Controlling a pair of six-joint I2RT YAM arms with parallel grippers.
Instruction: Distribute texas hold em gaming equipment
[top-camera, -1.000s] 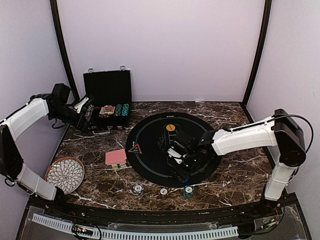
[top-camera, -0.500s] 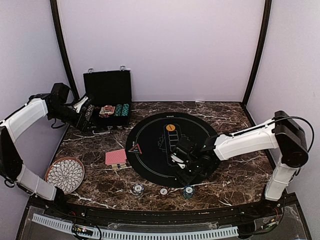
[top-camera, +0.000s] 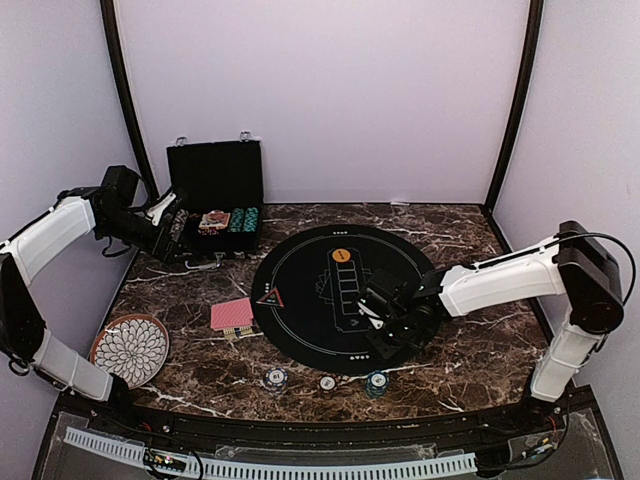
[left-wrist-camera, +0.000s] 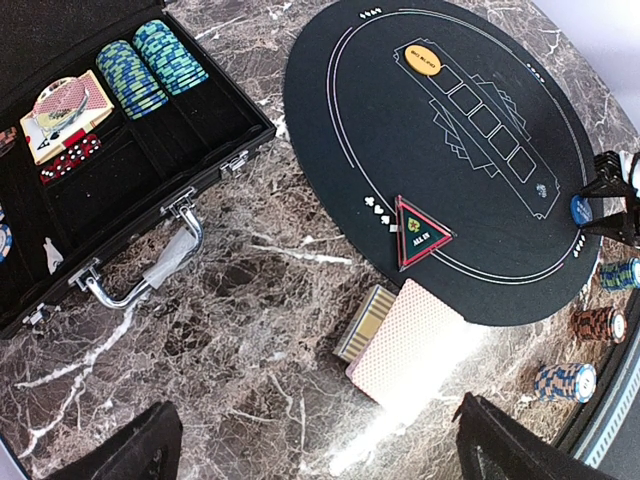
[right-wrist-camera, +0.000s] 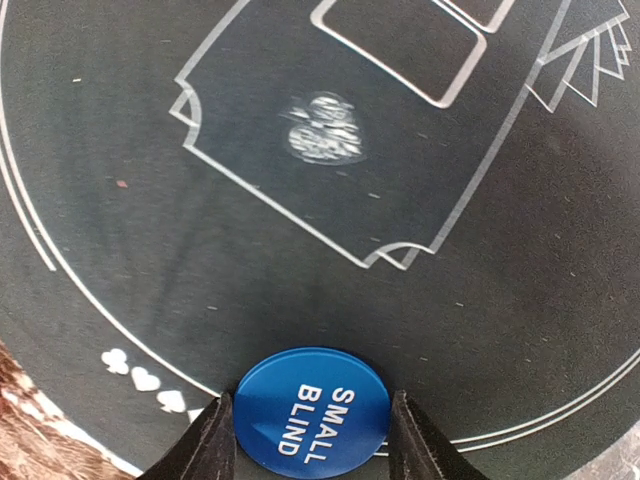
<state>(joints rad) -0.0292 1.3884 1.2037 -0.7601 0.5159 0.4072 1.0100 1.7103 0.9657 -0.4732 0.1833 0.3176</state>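
A round black mat (top-camera: 345, 295) with white printed lines lay flat on the brown marble table (top-camera: 470, 350), beside an open black hinged case (top-camera: 215, 205) holding stacked chips. The right gripper (right-wrist-camera: 310, 445) reached low over the mat's near edge, jaws set on either side of a flat, glossy blue button (right-wrist-camera: 312, 408) marked SMALL BLIND. The left gripper (left-wrist-camera: 310, 450) hung wide open above red-backed cards (left-wrist-camera: 410, 340), a triangle marker (left-wrist-camera: 420, 220) beyond.

mat (top-camera: 300, 300): centre of counter (top-camera: 470, 360)
case (top-camera: 215, 205): behind-left of mat
cards (top-camera: 232, 315): left of mat
chips (top-camera: 275, 378): before mat
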